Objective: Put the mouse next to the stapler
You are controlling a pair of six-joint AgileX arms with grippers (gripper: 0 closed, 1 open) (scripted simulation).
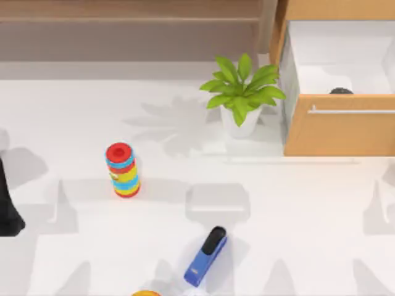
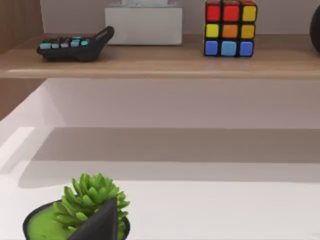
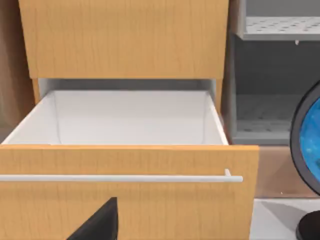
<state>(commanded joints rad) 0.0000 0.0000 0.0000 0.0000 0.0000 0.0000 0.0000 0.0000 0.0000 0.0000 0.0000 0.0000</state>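
The blue stapler with its black top arm lies at an angle near the table's front edge, a little right of the middle. A small dark rounded shape, the mouse, peeks over the front panel of the open wooden drawer at the back right; most of it is hidden. My left arm stands at the table's left edge, far from both. A dark part of my left gripper shows in the left wrist view. My right gripper faces the open drawer's front, below its handle.
A striped ring stack stands left of the middle. A potted plant sits beside the drawer. An orange object touches the front edge. A calculator and colour cube rest on a shelf, and a globe stands right of the drawer.
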